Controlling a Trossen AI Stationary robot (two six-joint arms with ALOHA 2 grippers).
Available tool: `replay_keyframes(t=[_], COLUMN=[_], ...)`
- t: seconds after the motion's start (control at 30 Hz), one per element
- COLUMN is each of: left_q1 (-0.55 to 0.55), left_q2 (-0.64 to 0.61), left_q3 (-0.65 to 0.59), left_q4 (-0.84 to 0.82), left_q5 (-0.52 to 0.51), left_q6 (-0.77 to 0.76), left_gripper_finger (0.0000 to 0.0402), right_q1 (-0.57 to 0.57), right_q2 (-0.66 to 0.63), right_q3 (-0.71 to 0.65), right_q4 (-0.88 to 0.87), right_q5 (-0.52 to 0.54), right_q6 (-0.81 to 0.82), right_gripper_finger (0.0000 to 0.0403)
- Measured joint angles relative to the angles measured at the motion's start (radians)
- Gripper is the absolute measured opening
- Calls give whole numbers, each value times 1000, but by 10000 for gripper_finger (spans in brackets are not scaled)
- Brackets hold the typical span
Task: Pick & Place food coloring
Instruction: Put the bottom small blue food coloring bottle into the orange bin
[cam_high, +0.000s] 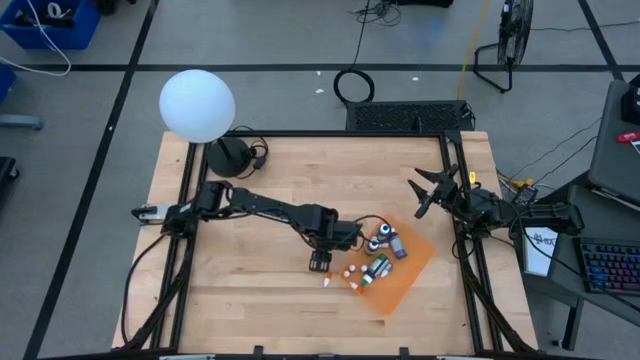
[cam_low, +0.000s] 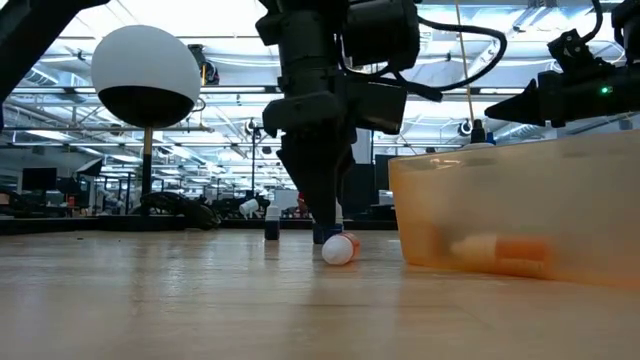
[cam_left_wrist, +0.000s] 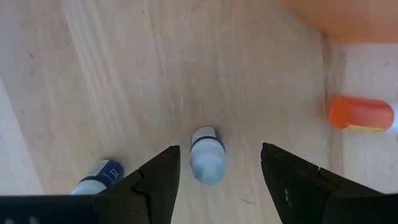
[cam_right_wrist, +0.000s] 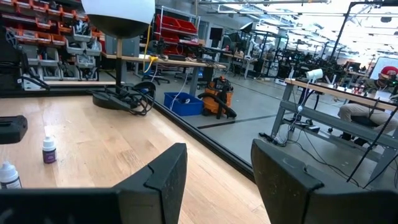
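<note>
Left gripper (cam_low: 325, 228) low, bottle (cam_low: 339, 249) beneath

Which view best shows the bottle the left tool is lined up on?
The left wrist view: the pale-capped bottle stands on the wood between the open left tool. In the high view it is tiny; the low view partly hides it; the right wrist view misses it.

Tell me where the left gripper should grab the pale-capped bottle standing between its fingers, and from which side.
Grip the pale-capped bottle across its round body, coming straight down from above. It stands upright on the table, and the left gripper is open with one finger on each side of it, so closing should pinch the width. The blue-label bottle stands just outside one finger; probably clear.
</note>
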Motion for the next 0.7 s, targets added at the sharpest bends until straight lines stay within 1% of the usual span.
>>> replay_keyframes(t=[0.6,0.7], left_q1=[1,1], left_q2=[-1,-1], left_q3=[0,0], left_q4=[16,16], left_q5=[-9,-9], left_q6=[12,15], left_gripper_finger=[223,217], right_q1=[0,0], right_q2=[0,0], right_q3=[0,0], right_q4=[0,0], right_q5=[0,0], right_q6=[0,0], right_gripper_finger=[167,167])
